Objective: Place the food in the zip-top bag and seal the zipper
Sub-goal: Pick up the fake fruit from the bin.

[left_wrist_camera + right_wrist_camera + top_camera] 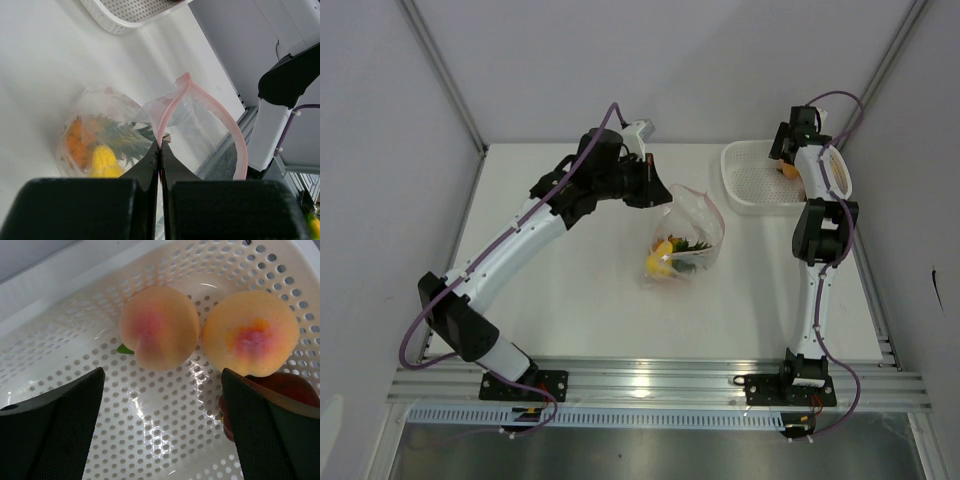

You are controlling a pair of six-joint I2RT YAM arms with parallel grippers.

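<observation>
The zip-top bag (pixel 687 232) lies mid-table, and its mouth is lifted. My left gripper (pixel 654 189) is shut on the pink zipper (pixel 220 112) at one end, jaws (pixel 161 145) pressed flat together on the strip. Through the clear plastic an orange pineapple (pixel 76 141) with a green crown and a yellow fruit (pixel 104 161) show. My right gripper (pixel 162 372) hangs open inside the white basket (pixel 150 430), just short of two pink-yellow peaches (pixel 159 327) (pixel 252 332). A dark red apple (pixel 295 387) sits partly behind the right finger.
The basket (pixel 745 190) stands at the back right of the table, close to the right wall. The right arm's links (pixel 280 115) rise just beyond the bag's mouth in the left wrist view. A metal rail (pixel 660 385) runs along the near edge.
</observation>
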